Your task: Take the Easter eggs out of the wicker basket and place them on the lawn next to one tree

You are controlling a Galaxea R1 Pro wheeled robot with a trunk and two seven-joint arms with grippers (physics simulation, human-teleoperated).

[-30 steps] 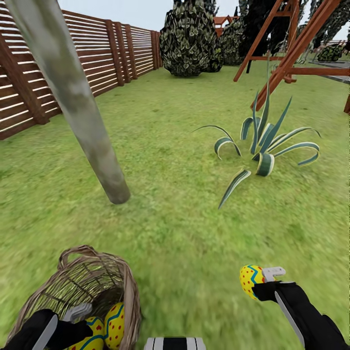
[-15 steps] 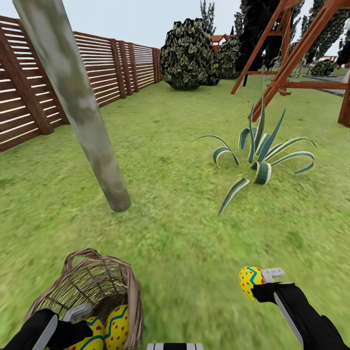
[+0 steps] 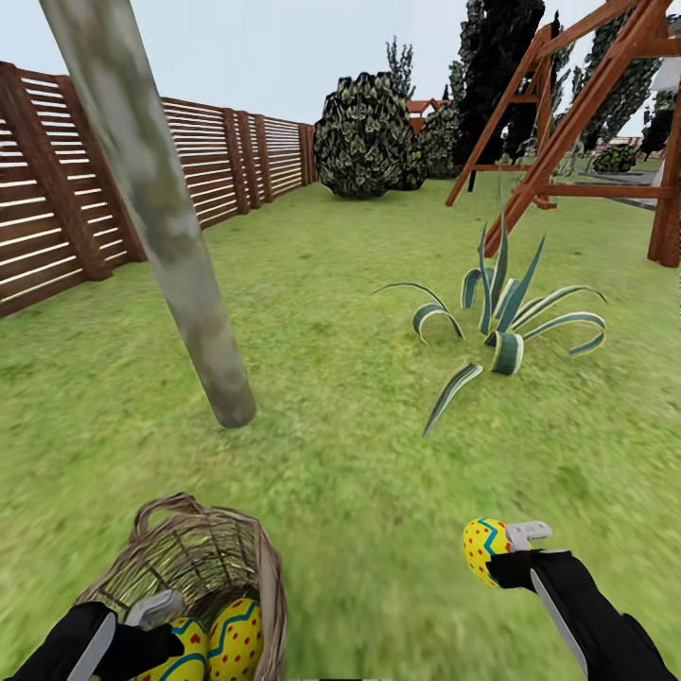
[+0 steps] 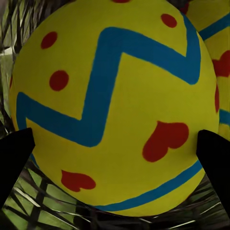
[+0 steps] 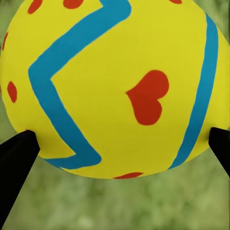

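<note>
head view: we see the right gripper [image 3: 503, 553] clamped on one egg [image 3: 484, 550] above the lawn [image 3: 359, 492] — left gripper [image 3: 175, 629] down in the wicker basket [image 3: 203, 553] at two more eggs [image 3: 235, 638]; tree [image 3: 165, 227] trunk just beyond the basket, spiky plant [image 3: 501, 322] to its right.
left wrist: fingers [image 4: 213, 158] pinch an egg [image 4: 115, 105] inside the weave — second egg [image 4: 218, 28] touching it.
right wrist: fingertips [image 5: 19, 153] closed on the egg [image 5: 115, 86], blurred grass behind.
</note>
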